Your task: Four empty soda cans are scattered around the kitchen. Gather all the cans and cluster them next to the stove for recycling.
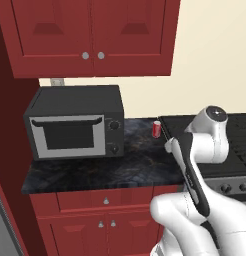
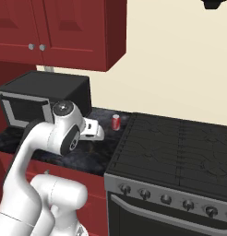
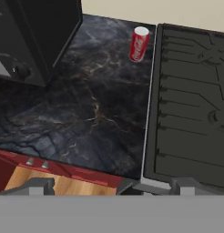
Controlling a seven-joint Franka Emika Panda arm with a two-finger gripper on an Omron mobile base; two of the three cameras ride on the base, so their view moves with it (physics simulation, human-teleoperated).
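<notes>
Soda can [image 3: 139,44], red with a silver top: one stands upright on the black marbled bench [image 3: 91,113], just beside the left edge of the stove [image 3: 191,104] and toward the back wall, apart from the black microwave [image 1: 75,122] that sits further left on the same bench. The same can appears in the left base view [image 1: 156,128] and in the right base view [image 2: 116,122], between microwave and cooktop. By its position this can already satisfies the placement; I judge it one of four accounted for. The remaining three are to be found elsewhere in the kitchen, so the task reads as early, roughly a quarter done at best. The pincer [image 3: 111,185] stands with its jaws fully apart and carries nothing; its two dark tips rise at the bottom of the hand view, above the front edge of the bench where it meets the stove. Count: soda cans, one; stove, one, with a row of dark knobs [image 2: 166,199] on its steel front; microwave, one; upper cabinet doors [image 1: 92,35] in dark red, two visible, each with a silver knob.
</notes>
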